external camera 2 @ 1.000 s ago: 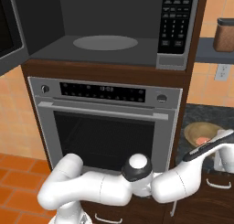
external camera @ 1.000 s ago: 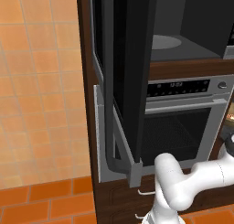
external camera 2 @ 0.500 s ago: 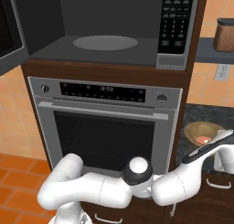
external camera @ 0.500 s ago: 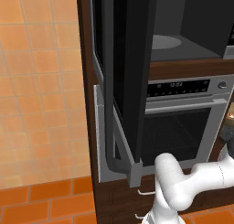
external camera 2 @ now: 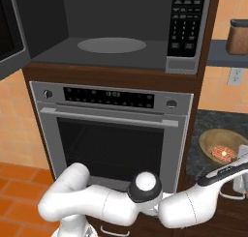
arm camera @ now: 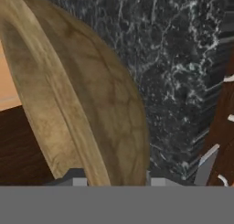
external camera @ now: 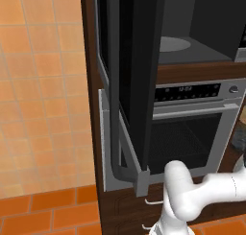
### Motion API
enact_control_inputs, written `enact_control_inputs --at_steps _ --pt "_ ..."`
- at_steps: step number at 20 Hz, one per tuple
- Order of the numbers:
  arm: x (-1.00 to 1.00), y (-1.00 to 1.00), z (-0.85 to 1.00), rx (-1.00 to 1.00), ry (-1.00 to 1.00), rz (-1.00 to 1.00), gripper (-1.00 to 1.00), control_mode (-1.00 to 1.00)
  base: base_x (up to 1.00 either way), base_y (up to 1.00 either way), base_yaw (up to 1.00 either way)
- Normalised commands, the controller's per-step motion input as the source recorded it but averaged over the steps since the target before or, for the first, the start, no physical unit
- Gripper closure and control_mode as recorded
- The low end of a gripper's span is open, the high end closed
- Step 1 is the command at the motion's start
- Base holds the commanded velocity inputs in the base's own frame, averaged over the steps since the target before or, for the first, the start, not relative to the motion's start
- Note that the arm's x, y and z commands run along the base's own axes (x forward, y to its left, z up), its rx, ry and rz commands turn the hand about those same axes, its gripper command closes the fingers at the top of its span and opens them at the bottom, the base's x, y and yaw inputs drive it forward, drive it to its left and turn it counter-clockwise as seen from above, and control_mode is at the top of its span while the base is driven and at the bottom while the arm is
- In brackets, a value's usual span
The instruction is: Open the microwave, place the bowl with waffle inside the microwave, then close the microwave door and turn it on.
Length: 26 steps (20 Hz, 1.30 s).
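Note:
The microwave (external camera 2: 116, 42) stands open, with a dark cavity and a round turntable inside. Its door (external camera: 139, 85), black glass edged in grey, is swung out to the left. The wooden bowl (external camera 2: 215, 140) is held above the dark stone counter to the right of the oven, and the waffle (external camera 2: 224, 152) lies in it. My arm reaches low to the right towards the bowl. In the hand view, the bowl's wall (arm camera: 91, 104) looms large and runs down between the fingertips. My gripper (arm camera: 115, 181) is shut on the bowl's rim.
A silver oven (external camera 2: 114, 134) with a bar handle sits under the microwave. The keypad (external camera 2: 183, 23) is on the microwave's right side. A brown jar (external camera 2: 238, 37) stands on a shelf above the speckled counter (external camera 2: 206, 122). Drawer handles (arm camera: 208, 157) show below the counter.
The jaws have closed in on the bowl's rim. The arm has only shifted slightly, and the bowl has been lifted off the counter.

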Motion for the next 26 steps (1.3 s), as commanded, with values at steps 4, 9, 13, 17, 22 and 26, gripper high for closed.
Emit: enact_control_inputs --at_steps 4,9,13,17,22,26 --pt "-1.0 -0.1 0.31 0.0 -0.12 0.0 1.0 -1.0 0.0 0.0 0.0" --pt "-1.0 -0.1 0.19 0.0 -0.23 0.0 1.0 -1.0 0.0 0.0 0.0" --pt "-1.0 0.05 0.46 0.0 -0.27 0.0 1.0 -1.0 0.0 0.0 0.0" --pt "-1.0 0.62 0.74 -0.16 -0.12 0.0 1.0 -1.0 0.0 0.0 0.0" --pt "-0.93 0.95 0.86 -0.32 0.08 0.0 1.0 -1.0 0.0 0.0 0.0" --pt "-0.73 1.0 0.84 -0.38 0.24 0.0 1.0 -1.0 0.0 0.0 0.0"
